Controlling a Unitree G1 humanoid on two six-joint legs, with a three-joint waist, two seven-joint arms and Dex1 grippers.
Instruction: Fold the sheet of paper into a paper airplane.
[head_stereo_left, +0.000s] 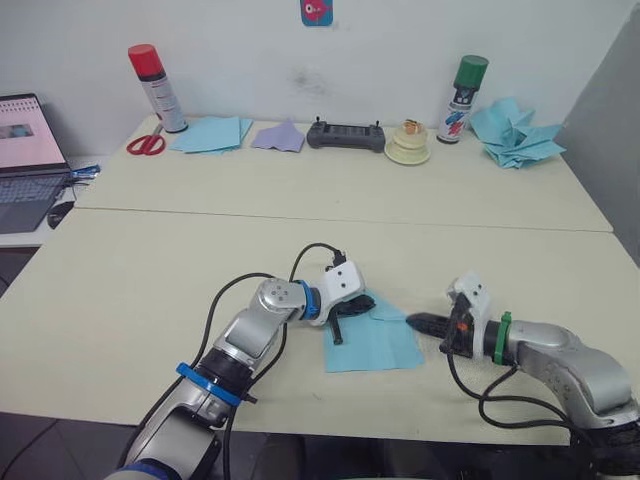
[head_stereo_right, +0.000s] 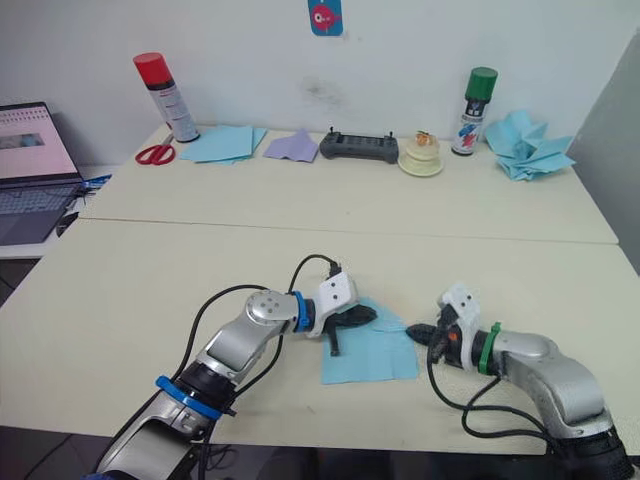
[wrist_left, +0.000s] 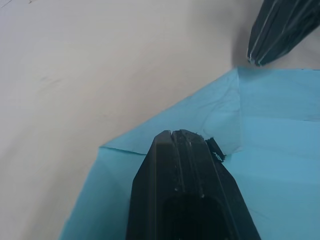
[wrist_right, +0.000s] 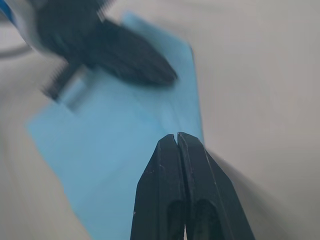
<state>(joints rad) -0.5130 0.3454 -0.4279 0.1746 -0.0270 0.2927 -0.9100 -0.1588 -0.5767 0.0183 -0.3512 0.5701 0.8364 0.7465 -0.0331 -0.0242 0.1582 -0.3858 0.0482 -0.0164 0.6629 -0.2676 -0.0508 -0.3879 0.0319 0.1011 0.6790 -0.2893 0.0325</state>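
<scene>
Beige table (head_stereo_left: 150, 280) (two pushed together) against white wall (head_stereo_left: 400, 40), laptop (head_stereo_left: 25, 160) left

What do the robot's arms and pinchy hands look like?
Both arms are shiny silver with looping black cables. The left gripper has black fingers, a white block behind them and blue rings on its arm. The right gripper has black fingers, a white block and a green band.

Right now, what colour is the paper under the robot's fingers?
Light sky blue. The sheet of paper shows best in the left wrist view.
</scene>
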